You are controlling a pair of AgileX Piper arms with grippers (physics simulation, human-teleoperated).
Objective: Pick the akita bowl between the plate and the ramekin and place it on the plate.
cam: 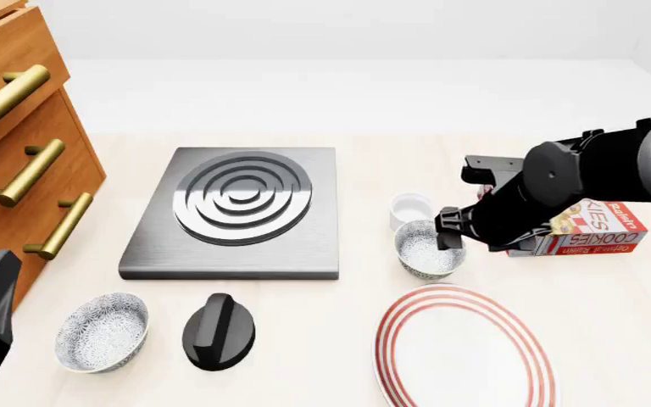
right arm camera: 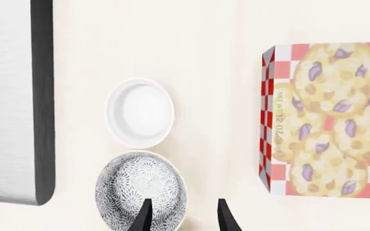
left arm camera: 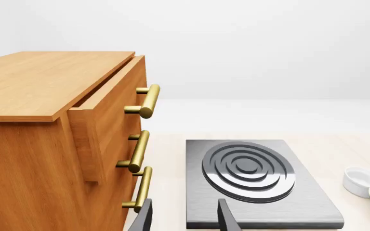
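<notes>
We found the akita bowl on the counter between the ramekin and the plate. Our right pincer hung apart, straddling its right rim; we judged it should sink further, then close squarely.

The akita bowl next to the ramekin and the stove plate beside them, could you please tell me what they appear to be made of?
The akita bowl looks like glazed ceramic: white with a fine grey speckled print inside and out, though a render leaves this open. The ramekin seems plain white glazed ceramic, smooth and unpatterned. The stove plate looks like brushed metal, grey with soft streaky highlights and raised concentric rings.
</notes>
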